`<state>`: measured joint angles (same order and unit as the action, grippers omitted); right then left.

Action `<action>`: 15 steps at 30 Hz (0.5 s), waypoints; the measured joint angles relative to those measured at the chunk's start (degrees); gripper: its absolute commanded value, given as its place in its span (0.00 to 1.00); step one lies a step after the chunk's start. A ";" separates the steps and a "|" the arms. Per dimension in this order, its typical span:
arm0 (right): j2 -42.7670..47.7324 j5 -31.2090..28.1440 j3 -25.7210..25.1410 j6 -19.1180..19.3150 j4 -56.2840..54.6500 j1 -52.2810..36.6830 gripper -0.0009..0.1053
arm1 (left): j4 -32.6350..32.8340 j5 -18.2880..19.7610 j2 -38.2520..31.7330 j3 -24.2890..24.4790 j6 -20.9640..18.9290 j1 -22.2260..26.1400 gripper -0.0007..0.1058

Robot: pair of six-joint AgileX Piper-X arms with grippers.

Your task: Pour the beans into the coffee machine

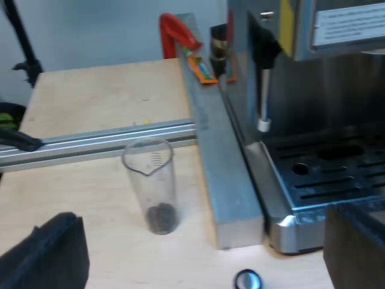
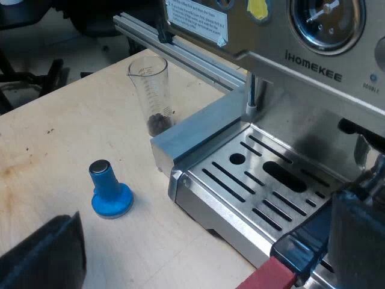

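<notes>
Nothing is poured yet; the measuring glass (image 1: 154, 180), beans (image 1: 161, 217) at its bottom, stands upright and ungrasped near the espresso machine (image 2: 313, 66); the left gripper (image 1: 204, 226) and right gripper (image 2: 207, 220) both have jaws spread, empty.

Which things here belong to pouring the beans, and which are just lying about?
For the job: measuring glass holding beans; espresso machine.
Lying about: blue tamper; holder's red-ended handle; metal rail.
</notes>
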<state>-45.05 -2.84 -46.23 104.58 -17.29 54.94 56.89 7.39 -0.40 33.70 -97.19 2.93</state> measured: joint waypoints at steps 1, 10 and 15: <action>0.00 0.00 0.00 0.00 0.00 0.00 0.78 | 0.01 -0.71 0.00 0.00 0.00 0.00 0.76; 0.00 0.00 0.00 0.00 0.00 0.00 0.78 | -2.63 -0.70 11.13 0.00 -0.33 0.00 0.76; 0.00 0.00 0.00 0.00 0.00 0.00 0.78 | -4.74 -0.23 17.60 0.00 -1.10 0.00 0.76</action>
<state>-45.05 -2.84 -46.23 104.58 -17.29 54.94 52.15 7.16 17.20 33.70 -98.29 2.93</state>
